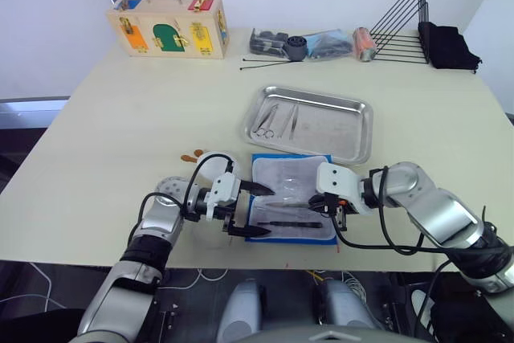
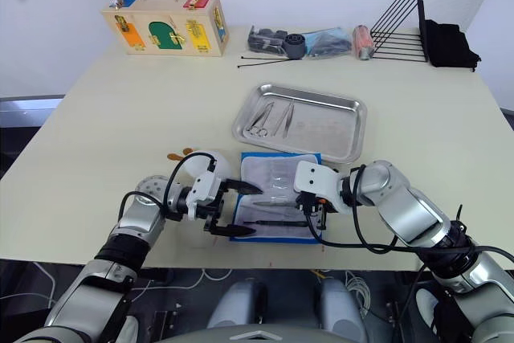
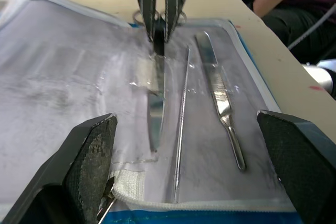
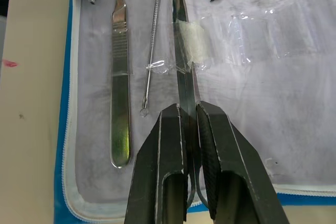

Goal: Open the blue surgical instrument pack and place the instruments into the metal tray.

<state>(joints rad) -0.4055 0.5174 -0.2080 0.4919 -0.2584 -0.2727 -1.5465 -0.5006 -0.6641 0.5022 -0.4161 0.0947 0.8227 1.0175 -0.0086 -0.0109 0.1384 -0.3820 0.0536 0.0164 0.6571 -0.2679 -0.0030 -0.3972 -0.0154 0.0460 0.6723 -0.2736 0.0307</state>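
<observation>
We find the blue surgical instrument pack (image 1: 291, 198) lying unfolded at the near edge of the worktop (image 1: 120, 126), just in front of the metal tray (image 1: 337, 130). The right tool (image 4: 189, 129) is pressed together on a pair of scissors (image 4: 182, 66) still taped to the pale lining. The left tool (image 1: 250, 210) stands spread wide at the pack's left edge, gripping nothing. Beside the scissors we note a thin probe (image 4: 153, 40) and a flat handle (image 4: 120, 77). Several instruments (image 1: 275, 120) lie in the tray.

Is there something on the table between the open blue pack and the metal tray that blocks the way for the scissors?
Nothing visible does. The right gripper is shut on the scissors over the blue pack; only the far part of the pack separates it from the metal tray.
</observation>
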